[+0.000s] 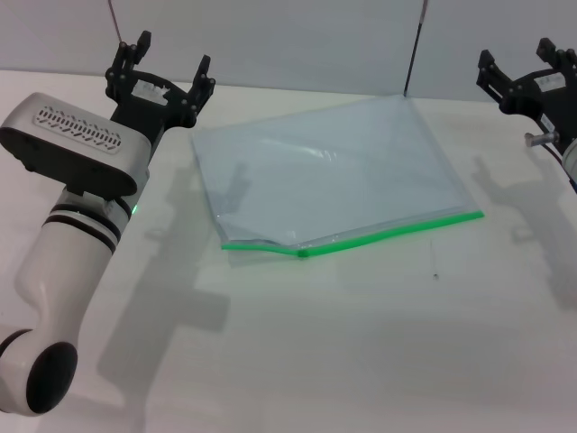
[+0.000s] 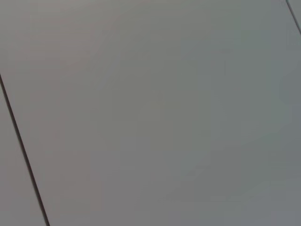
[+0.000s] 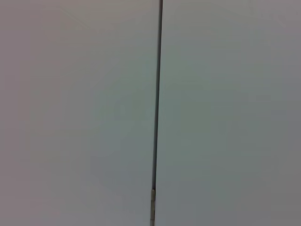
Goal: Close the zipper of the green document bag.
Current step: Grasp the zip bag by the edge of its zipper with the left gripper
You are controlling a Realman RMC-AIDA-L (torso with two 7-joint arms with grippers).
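The green document bag (image 1: 329, 171) lies flat in the middle of the white table, a pale translucent pouch. Its zipper (image 1: 379, 234) runs as a bright green strip along the near edge, with a small green slider (image 1: 304, 253) left of the strip's middle. Left of the slider the strip bows apart. My left gripper (image 1: 171, 61) hovers open beyond the bag's far left corner, fingers pointing away from me. My right gripper (image 1: 516, 63) is raised open at the far right, clear of the bag. Both wrist views show only grey wall.
The white table (image 1: 361, 343) extends in front of the bag. A grey panelled wall (image 1: 306, 41) stands behind the table, with dark seams (image 3: 157, 94) between panels. A tiny speck (image 1: 436, 275) lies on the table just in front of the zipper.
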